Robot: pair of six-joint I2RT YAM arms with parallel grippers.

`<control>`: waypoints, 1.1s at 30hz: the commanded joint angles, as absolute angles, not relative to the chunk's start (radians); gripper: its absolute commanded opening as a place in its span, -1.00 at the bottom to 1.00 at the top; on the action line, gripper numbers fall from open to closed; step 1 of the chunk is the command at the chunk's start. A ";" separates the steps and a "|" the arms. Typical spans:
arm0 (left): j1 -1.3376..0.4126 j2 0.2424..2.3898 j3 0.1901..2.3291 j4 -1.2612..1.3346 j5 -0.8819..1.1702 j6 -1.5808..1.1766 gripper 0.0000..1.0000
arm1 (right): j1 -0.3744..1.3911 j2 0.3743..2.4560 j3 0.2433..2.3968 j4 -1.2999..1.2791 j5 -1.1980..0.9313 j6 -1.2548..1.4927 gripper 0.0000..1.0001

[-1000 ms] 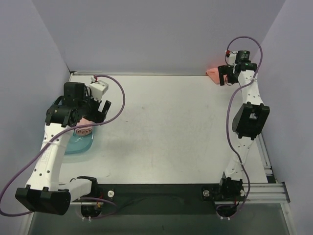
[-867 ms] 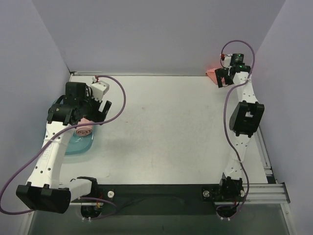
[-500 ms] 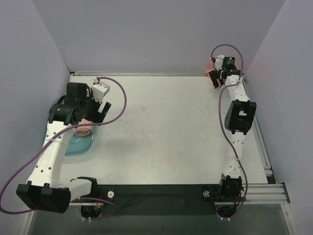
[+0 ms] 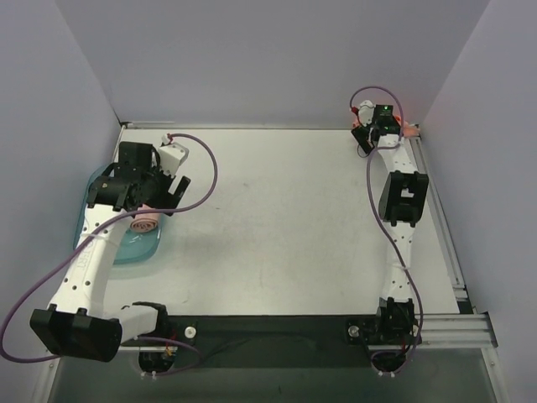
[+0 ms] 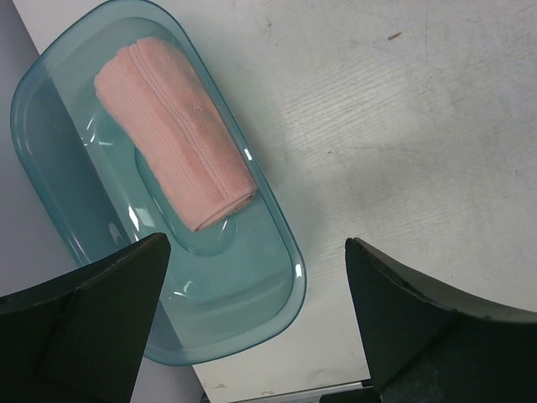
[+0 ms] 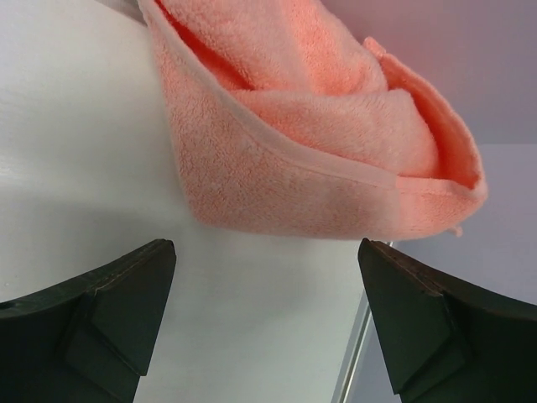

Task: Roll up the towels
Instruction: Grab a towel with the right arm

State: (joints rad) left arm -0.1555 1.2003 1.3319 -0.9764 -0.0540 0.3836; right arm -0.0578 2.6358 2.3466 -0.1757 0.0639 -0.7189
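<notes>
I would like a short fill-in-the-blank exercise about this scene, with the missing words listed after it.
1. The towel in the teal tray is ____ into a cylinder.
2. The crumpled towel lies at the far ____ corner of the table.
3. The left gripper and the right gripper are both ____, holding nothing.

Missing words: rolled; right; open.
</notes>
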 commanded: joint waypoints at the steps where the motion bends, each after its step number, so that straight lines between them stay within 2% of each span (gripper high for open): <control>1: -0.160 1.204 1.341 -0.945 -0.086 0.370 0.95 | -0.055 2.660 2.387 -0.121 0.078 -0.764 0.92; 5: -0.160 1.216 1.341 -0.950 -0.090 0.370 0.94 | -0.066 2.710 2.404 -0.039 0.109 -0.807 0.81; 9: -0.160 1.229 1.345 -0.956 -0.092 0.370 0.95 | -0.075 2.741 2.408 -0.009 0.103 -0.854 0.57; 12: -0.156 1.239 1.356 -0.956 -0.100 0.350 0.95 | -0.068 2.740 2.415 -0.037 0.081 -0.871 -0.12; 13: -0.152 1.241 1.361 -0.956 -0.095 0.335 0.95 | -0.064 2.731 2.408 -0.050 0.069 -0.864 -0.50; 15: -0.132 1.244 1.373 -0.957 -0.043 0.292 0.94 | -0.049 2.675 2.378 -0.080 0.031 -0.847 -0.73; 16: -0.129 1.246 1.384 -0.956 -0.028 0.281 0.95 | -0.043 2.651 2.335 -0.081 0.022 -0.847 -0.99; 22: -0.127 1.227 1.408 -0.954 0.075 0.224 0.95 | -0.015 2.449 2.255 -0.158 -0.041 -0.737 -1.00; 28: -0.127 1.166 1.394 -0.925 0.170 0.199 0.95 | -0.006 2.149 2.034 -0.268 -0.127 -0.615 -1.00; 33: -0.123 1.121 1.370 -0.899 0.222 0.161 0.95 | 0.037 1.933 1.939 -0.493 -0.225 -0.509 -1.00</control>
State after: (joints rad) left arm -0.1291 1.1679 1.3621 -0.9646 0.1478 0.2047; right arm 0.0147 2.0686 1.9572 -0.3222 -0.1299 -0.6170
